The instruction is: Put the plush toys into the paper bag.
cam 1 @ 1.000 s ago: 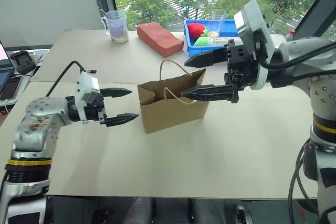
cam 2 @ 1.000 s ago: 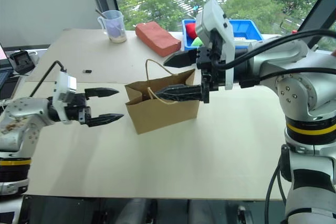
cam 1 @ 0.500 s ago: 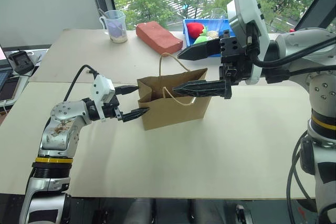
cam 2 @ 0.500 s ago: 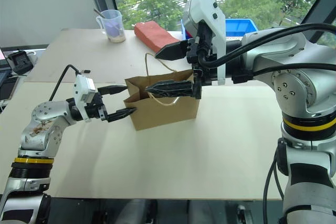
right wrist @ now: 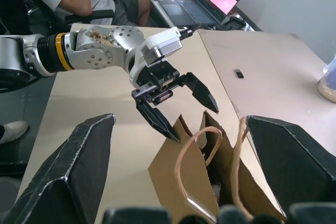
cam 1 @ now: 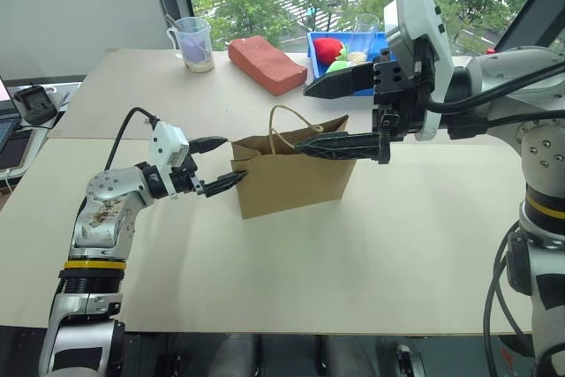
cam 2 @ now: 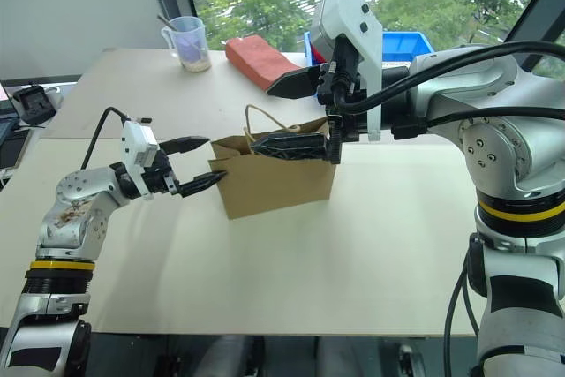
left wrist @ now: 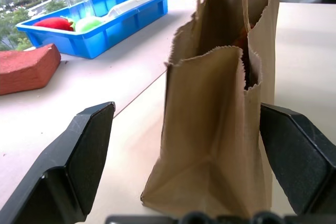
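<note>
We see the paper bag (cam 1: 291,172) standing upright in the middle of the table (cam 1: 371,245), with its top open and its pale handles sticking up. Something white and something reddish show deep inside the bag, but we cannot tell for sure if they are the plush toys.

Our left gripper (cam 1: 215,163) is wide open and holds nothing. It points at the narrow end of the bag, with one finger on each side of that end. One fingertip (right wrist: 170,135) looks like it touches the bag's edge.

Our right gripper (cam 1: 331,116) is wide open too and empty. It hangs over the bag's open top, and its lower finger lies just above the front rim.

Farther back on the table sit a blue bin (cam 1: 346,68) with red and green soft things, a reddish block (cam 1: 267,64) and a clear cup (cam 1: 195,43).
</note>
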You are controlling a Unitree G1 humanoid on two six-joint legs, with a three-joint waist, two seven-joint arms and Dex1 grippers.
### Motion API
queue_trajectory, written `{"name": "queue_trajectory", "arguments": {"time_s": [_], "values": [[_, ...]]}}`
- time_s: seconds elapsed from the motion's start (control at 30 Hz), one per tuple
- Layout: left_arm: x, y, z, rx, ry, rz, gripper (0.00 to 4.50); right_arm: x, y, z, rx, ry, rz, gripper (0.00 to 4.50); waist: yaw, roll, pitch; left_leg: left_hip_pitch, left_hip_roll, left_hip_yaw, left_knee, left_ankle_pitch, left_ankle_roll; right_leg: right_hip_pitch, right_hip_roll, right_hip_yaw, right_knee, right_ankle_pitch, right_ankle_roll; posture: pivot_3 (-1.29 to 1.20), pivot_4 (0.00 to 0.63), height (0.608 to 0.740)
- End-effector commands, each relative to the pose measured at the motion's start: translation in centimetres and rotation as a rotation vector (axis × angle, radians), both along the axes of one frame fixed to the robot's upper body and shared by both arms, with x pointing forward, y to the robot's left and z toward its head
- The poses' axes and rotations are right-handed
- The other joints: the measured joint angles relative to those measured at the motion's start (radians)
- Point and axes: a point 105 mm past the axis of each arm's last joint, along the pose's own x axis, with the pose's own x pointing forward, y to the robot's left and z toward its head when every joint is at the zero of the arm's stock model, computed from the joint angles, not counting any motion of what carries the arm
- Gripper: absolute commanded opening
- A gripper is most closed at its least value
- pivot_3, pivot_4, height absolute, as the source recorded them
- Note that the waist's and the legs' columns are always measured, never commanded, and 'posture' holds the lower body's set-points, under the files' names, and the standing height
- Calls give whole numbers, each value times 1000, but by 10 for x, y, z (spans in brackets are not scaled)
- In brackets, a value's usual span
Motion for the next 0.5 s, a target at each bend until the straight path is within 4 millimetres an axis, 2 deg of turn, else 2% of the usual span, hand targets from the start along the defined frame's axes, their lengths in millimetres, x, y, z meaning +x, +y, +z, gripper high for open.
{"name": "queue_trajectory", "arguments": {"time_s": [0.03, 0.23, 0.4, 0.5], "values": [[-2, -13, 7, 0, -20, -79, 4500, -3, -2, 8, 13, -50, -4, 4448, 0, 0, 0, 0, 0, 0, 0, 0, 0, 0, 0, 0, 0, 0, 0, 0, 150, 740], [-2, -37, -3, 39, 18, -193, 4500, -4, 3, 7, -2, -59, 22, 4448, 0, 0, 0, 0, 0, 0, 0, 0, 0, 0, 0, 0, 0, 0, 0, 0, 150, 740], [3, -42, -14, 52, 38, -206, 4500, -12, 13, 10, 7, -63, 68, 4448, -5, 0, 0, 0, 0, 0, 0, 0, 0, 0, 1, 0, 1, 0, 0, 0, 150, 740], [2, -44, -13, 38, 43, -220, 3693, -12, 13, 11, 8, -62, 67, 4500, -5, 0, 0, 0, 0, 0, 0, 0, 0, 0, 1, 0, 1, 0, 0, 0, 150, 740]]}}
